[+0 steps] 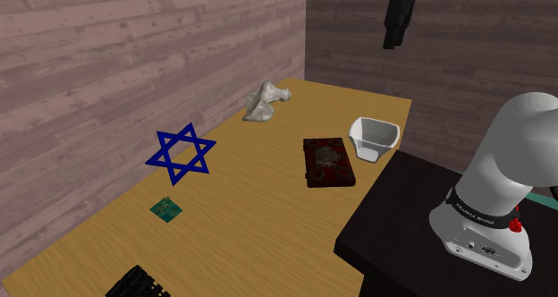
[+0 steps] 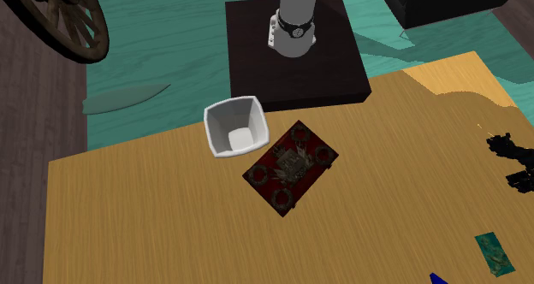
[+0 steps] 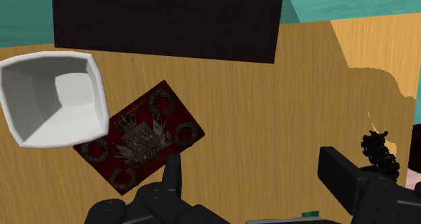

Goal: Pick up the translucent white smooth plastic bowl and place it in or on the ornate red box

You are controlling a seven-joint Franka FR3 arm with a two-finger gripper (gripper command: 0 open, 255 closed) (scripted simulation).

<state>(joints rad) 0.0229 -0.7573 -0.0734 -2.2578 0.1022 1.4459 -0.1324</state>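
A white square-sided bowl stands upright on the wooden table, close to the edge by the stand. Touching or nearly touching it lies the flat ornate red box with dark metal ornaments on its lid. From across the table, the bowl sits to the left of the box. My gripper hangs high above the table. In the wrist view the gripper is open with nothing between its fingers; the bowl and the box lie far below, off to one side.
A blue star, a pale grey lump, a small green card and a black object lie on the table. The dark stand abuts the table. Wooden walls close two sides. A wagon wheel stands on the floor.
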